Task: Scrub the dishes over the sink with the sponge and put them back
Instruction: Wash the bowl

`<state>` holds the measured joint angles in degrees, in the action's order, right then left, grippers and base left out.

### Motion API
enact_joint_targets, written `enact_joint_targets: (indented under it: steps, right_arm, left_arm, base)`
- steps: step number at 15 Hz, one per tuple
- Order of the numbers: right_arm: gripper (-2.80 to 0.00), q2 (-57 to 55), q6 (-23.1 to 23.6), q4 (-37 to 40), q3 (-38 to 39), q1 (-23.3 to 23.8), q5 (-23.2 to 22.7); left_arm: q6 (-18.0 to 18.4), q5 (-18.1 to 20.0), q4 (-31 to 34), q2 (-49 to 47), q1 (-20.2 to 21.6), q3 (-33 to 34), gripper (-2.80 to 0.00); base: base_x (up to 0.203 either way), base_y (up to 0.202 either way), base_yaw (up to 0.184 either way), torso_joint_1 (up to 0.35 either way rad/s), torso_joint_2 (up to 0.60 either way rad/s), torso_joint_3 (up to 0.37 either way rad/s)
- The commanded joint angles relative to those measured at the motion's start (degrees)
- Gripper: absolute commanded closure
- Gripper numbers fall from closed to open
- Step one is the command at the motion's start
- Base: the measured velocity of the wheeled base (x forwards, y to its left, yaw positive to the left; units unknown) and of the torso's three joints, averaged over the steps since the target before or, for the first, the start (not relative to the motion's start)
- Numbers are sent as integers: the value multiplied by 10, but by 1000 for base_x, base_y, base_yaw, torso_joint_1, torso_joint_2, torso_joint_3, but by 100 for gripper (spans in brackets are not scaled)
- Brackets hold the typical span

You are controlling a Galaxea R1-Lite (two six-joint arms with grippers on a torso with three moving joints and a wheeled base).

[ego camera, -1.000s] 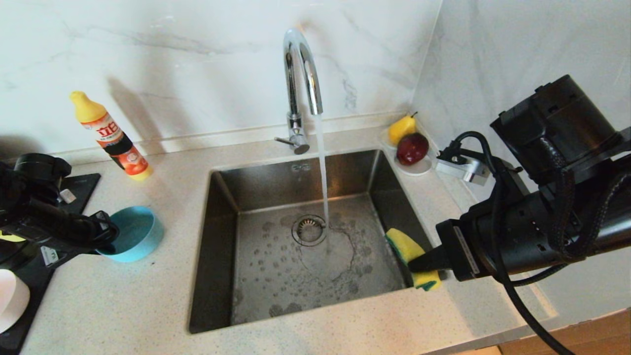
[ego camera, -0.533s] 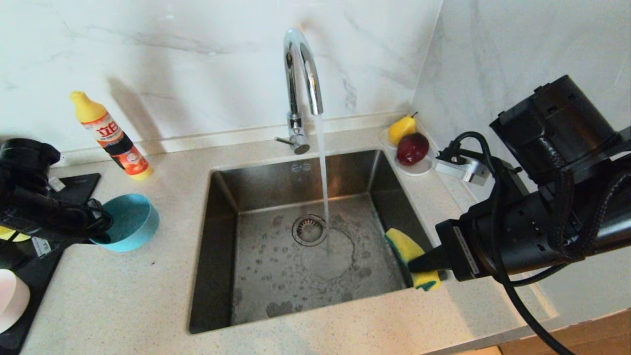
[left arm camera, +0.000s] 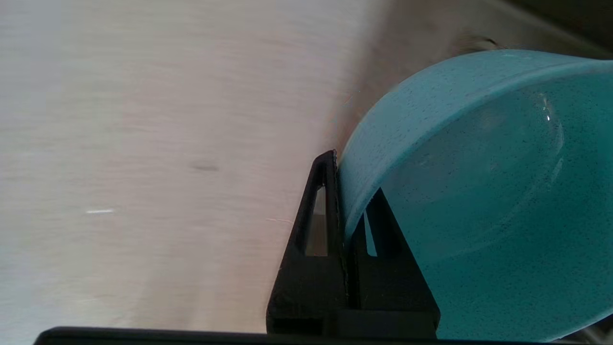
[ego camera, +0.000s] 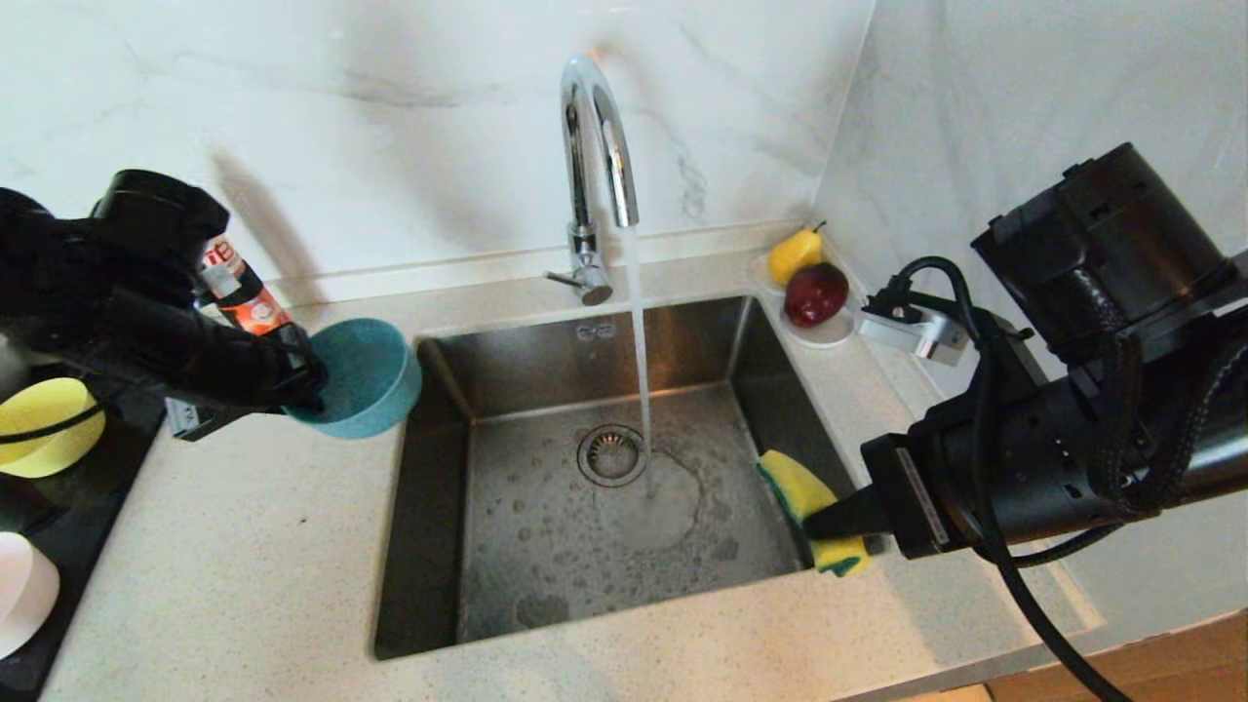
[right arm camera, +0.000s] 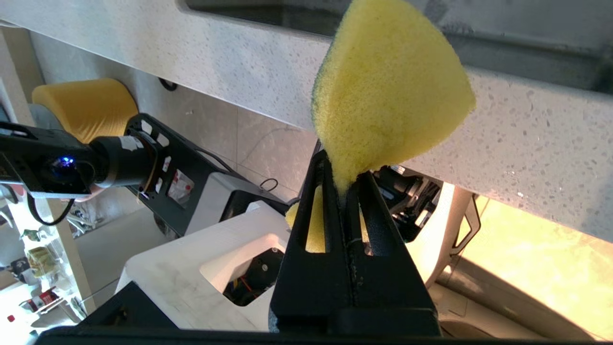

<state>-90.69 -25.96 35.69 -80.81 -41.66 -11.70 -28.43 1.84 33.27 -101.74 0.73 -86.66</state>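
While water wets the sink (ego camera: 487, 370), the blue bowl (ego camera: 366, 375) seems empty — tilted.

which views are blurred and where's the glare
Left wrist view: counter smeared by motion, blue bowl sharp. Right wrist view: bright washed-out glow under the counter edge, sponge crisp. Head view: highlight on the tap, its shadow on the wall.

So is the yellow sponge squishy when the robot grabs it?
Probably, yes. The right gripper pinches the sponge thin near its middle, so it looks soft. It still stands up by itself, so likely springy, not floppy. It seems light, held near its middle.
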Motion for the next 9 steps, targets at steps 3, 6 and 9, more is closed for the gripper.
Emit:
enact_joint_targets:
  steps: [3,6,9]
  right_arm:
    - [0,15,-1,2,9,-1,-1]
    - [0,30,-1,2,21,-1,-1]
    - [0,32,-1,1,25,-1,-1]
  left_arm:
    - [-90,-92,5,-81,-158,-60,0]
    - [-114,-104,6,-125,-225,-93,0]
    - [-118,-105,4,-147,-267,-107,0]
  base:
    - [0,0,0,0,0,0]
    - [0,0,0,0,0,0]
    - [0,0,0,0,0,0]
